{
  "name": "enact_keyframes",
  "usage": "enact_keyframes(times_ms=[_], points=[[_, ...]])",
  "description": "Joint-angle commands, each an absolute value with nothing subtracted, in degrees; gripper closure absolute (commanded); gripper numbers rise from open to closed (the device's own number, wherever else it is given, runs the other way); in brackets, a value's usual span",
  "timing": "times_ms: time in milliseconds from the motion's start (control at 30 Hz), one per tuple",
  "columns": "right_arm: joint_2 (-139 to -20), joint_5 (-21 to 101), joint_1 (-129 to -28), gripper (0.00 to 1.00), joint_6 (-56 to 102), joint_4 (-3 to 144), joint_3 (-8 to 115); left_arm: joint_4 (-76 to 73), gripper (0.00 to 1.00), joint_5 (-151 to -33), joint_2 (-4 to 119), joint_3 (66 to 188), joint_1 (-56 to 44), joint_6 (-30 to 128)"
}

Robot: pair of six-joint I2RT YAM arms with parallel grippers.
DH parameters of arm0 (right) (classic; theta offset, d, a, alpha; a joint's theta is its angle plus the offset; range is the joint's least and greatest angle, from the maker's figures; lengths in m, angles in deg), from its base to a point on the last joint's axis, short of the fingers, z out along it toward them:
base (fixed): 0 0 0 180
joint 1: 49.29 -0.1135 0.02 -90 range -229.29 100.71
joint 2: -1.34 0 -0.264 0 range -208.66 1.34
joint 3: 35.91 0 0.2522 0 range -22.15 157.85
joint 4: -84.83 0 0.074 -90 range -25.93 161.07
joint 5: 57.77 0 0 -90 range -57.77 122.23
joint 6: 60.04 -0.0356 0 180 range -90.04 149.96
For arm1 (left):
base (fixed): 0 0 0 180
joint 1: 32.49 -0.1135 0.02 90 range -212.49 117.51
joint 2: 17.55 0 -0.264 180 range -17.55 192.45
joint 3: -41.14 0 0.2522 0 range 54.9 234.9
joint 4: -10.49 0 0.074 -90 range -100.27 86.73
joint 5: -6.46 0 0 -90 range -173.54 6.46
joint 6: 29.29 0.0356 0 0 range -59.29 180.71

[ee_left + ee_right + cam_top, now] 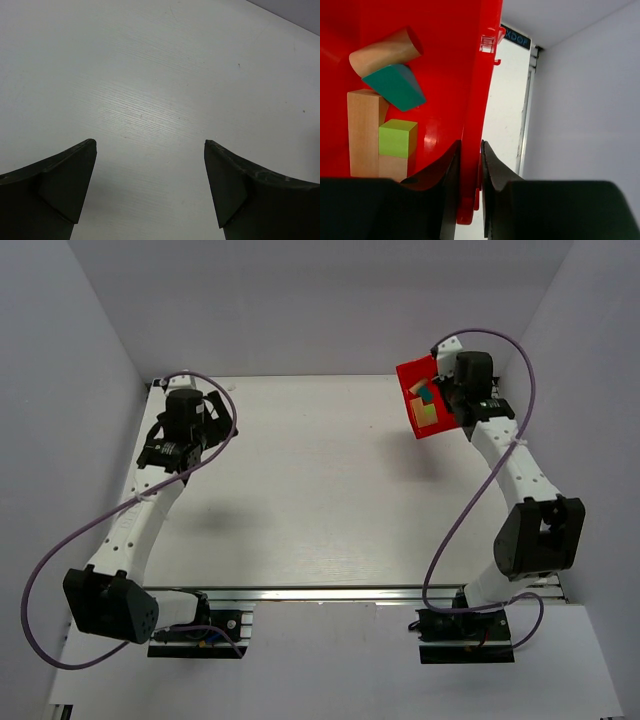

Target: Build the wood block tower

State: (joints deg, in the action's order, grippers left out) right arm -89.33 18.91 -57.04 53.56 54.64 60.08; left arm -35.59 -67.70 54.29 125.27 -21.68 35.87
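My right gripper is shut on the right wall of a red plastic bin, which it holds tilted above the far right of the table. Loose wood blocks lie in the bin: a tan cylinder, a teal wedge, a tall tan block and a lime-green cube on a tan block. They show small in the top view. No stacked tower is in view. My left gripper is open and empty over bare table at the far left.
The white table lies between the arms, boxed in by grey walls on the left, back and right. The right wall stands close beside the bin and my right gripper.
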Motion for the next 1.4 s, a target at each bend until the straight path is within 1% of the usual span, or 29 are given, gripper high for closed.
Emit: enact_keyframes(times_ms=[0, 67, 200, 333, 400, 433, 533, 667, 733, 767, 833, 867, 900, 1367], points=[[-93.1, 14.3, -60.1, 1.00, 60.7, 51.3, 67.2, -34.9, 0.02, -69.3, 55.5, 128.5, -20.9, 36.5], [-94.7, 11.9, -62.2, 1.00, 63.5, 50.0, 67.9, -34.9, 0.02, -69.3, 56.2, 128.7, -20.9, 36.5], [-95.1, 7.9, -65.6, 1.00, 70.2, 50.3, 65.0, -35.3, 0.02, -69.5, 57.2, 130.0, -21.0, 37.3], [-95.0, 1.1, -70.2, 1.00, 79.5, 52.2, 58.4, -34.4, 0.02, -69.9, 57.3, 129.6, -21.0, 38.0], [-95.9, -7.0, -71.7, 1.00, 84.6, 55.8, 55.1, -33.3, 0.02, -70.4, 57.2, 128.6, -20.9, 38.2], [-96.4, -13.2, -73.1, 1.00, 90.5, 62.3, 51.1, -33.2, 0.02, -70.4, 57.2, 128.5, -21.0, 38.5], [-98.7, -21.3, -75.0, 1.00, 101.6, 73.6, 46.1, -32.6, 0.02, -70.9, 57.5, 127.9, -20.9, 38.8], [-101.6, -22.4, -77.3, 1.00, 103.3, 74.6, 45.6, -31.8, 0.02, -71.0, 57.3, 126.4, -21.1, 39.4], [-102.0, -25.7, -78.6, 1.00, 105.6, 76.9, 44.7, -31.4, 0.02, -71.1, 57.2, 125.9, -21.1, 39.5], [-102.6, -27.1, -79.0, 1.00, 109.7, 78.4, 44.0, -31.2, 0.02, -71.2, 57.1, 125.5, -21.2, 39.7], [-102.9, -31.5, -80.2, 1.00, 115.3, 86.2, 41.1, -30.5, 0.02, -71.5, 57.0, 124.9, -21.2, 40.1], [-103.2, -32.6, -80.6, 1.00, 120.7, 88.8, 40.1, -30.3, 0.02, -71.8, 57.0, 124.4, -21.2, 40.2], [-103.4, -33.5, -81.0, 1.00, 122.4, 91.7, 38.8, -29.9, 0.02, -71.8, 57.0, 124.2, -21.2, 40.3], [-106.6, -37.6, -89.1, 1.00, 128.0, 92.8, 38.1, -27.9, 0.02, -73.8, 56.4, 121.7, -21.2, 41.9]])
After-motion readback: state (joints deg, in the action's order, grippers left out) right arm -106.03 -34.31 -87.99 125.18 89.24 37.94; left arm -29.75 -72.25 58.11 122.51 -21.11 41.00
